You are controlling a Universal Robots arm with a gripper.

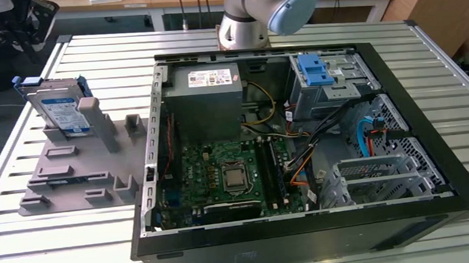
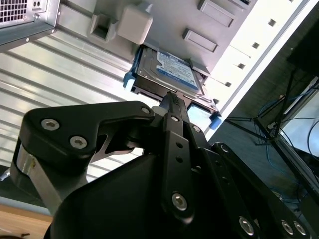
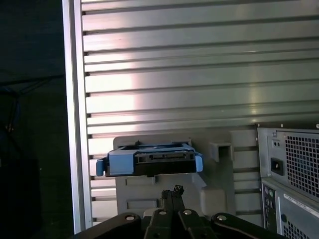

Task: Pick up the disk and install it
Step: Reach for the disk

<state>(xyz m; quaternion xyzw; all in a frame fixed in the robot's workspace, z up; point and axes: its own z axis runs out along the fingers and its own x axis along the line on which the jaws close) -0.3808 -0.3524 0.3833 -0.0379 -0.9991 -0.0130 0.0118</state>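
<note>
Disk [image 3: 149,162] sits just beyond the gripper [image 3: 172,191] in both wrist views. We see the black fingertips pressed together with nothing between them. Past the fingertips, the disk shows its blue-and-white label and blue side rails in the second wrist view, and it is seated in a grey fixture [image 2: 164,25] that lies on the slatted metal table [image 3: 199,64]. In the exterior view we start at the lower edge of the frame, where the near wall of the open computer case [image 1: 306,234] crosses the picture. Inside it, the motherboard [image 1: 229,174] fills the lower centre. Above that is the grey power supply [image 1: 208,102] with its white sticker, and a blue latch piece [image 1: 316,71] tops the drive cage at the upper right. At the exterior view's left, upper part of the frame, the disk stands on edge in the fixture, leaning slightly, well apart from the case. Farthest back, at top centre, we see the robot arm [image 1: 260,11].
</note>
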